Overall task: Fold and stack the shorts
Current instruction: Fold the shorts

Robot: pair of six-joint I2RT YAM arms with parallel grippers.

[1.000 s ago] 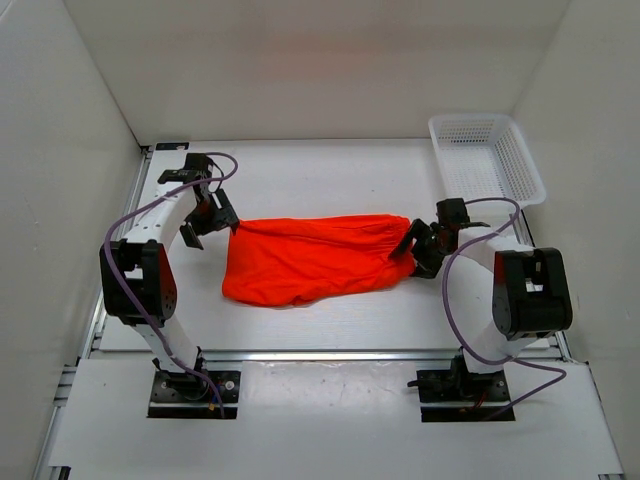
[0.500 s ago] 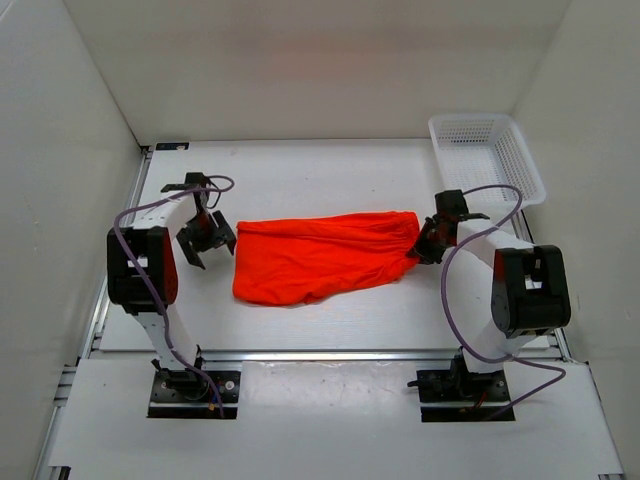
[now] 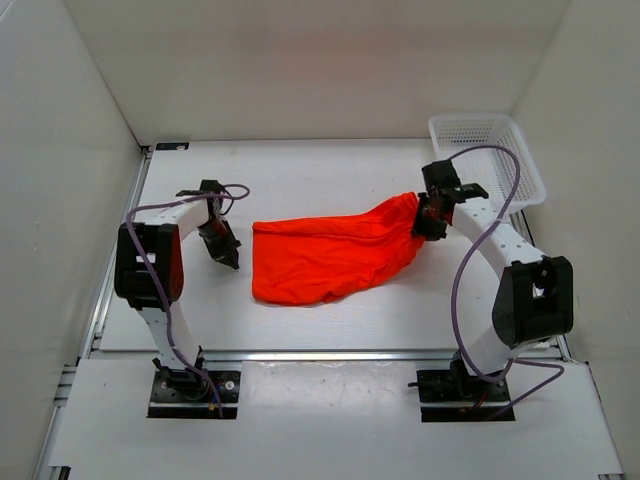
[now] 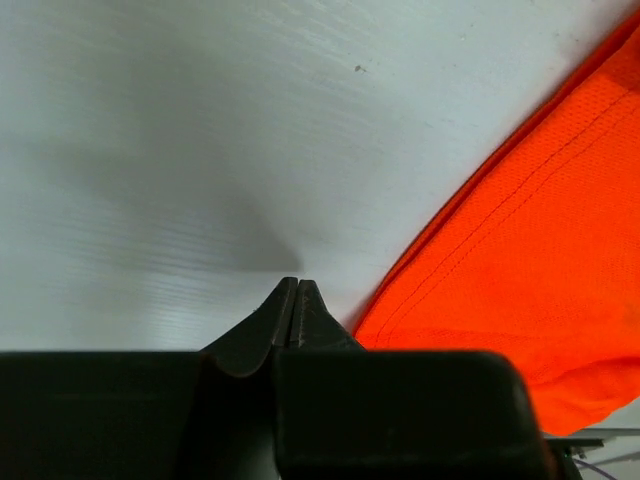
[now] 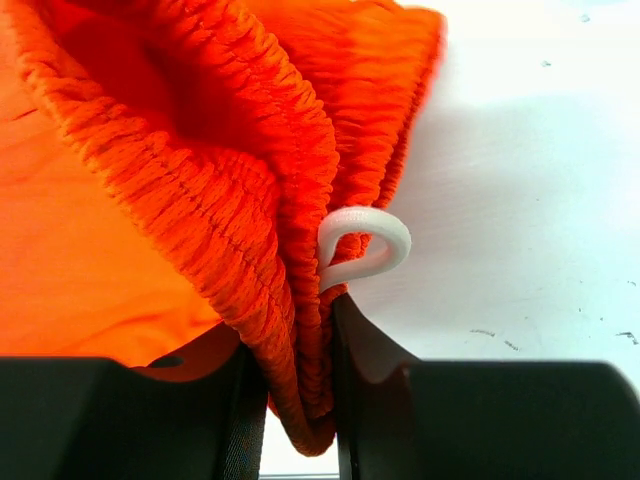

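The right hand (image 3: pixel 428 222) clamps the gathered waistband of the orange shorts (image 3: pixel 330 258), which lie spread mid-way across the white surface (image 3: pixel 320 175), likely to pull that end over for a fold, while the left hand (image 3: pixel 226 250), closed on nothing, sits just beside the hem.

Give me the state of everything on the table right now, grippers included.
orange shorts: lying rumpled on the table, one end gripped.
right gripper: shut on the shorts' gathered waistband.
left gripper: shut, empty, just beside the shorts.
white drawstring: loop sticking out at the waistband.
white mesh basket: upright, empty.
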